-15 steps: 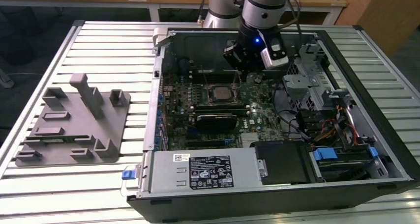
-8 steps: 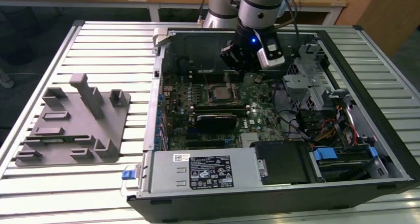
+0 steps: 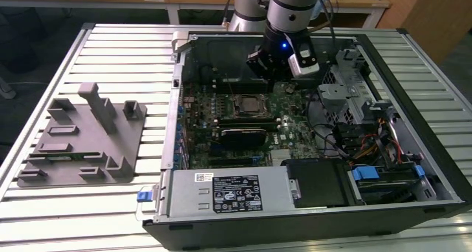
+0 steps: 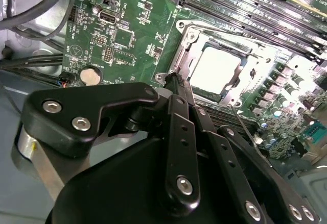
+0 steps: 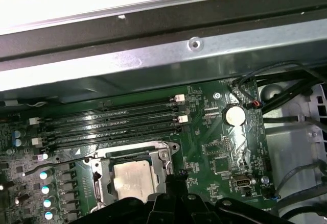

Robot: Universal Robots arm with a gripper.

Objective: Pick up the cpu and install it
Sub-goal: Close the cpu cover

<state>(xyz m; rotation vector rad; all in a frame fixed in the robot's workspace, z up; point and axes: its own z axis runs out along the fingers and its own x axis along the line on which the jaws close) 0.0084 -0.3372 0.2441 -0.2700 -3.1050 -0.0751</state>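
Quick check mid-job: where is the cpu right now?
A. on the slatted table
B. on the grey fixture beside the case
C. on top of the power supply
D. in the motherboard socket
D: in the second wrist view the cpu lies flat inside the metal socket frame on the motherboard.

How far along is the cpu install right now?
Looks done: the cpu lies in the socket on the motherboard. In hand: the gripper is close by the socket's corner, with no chip on it. Left: I cannot tell whether the socket is latched shut.
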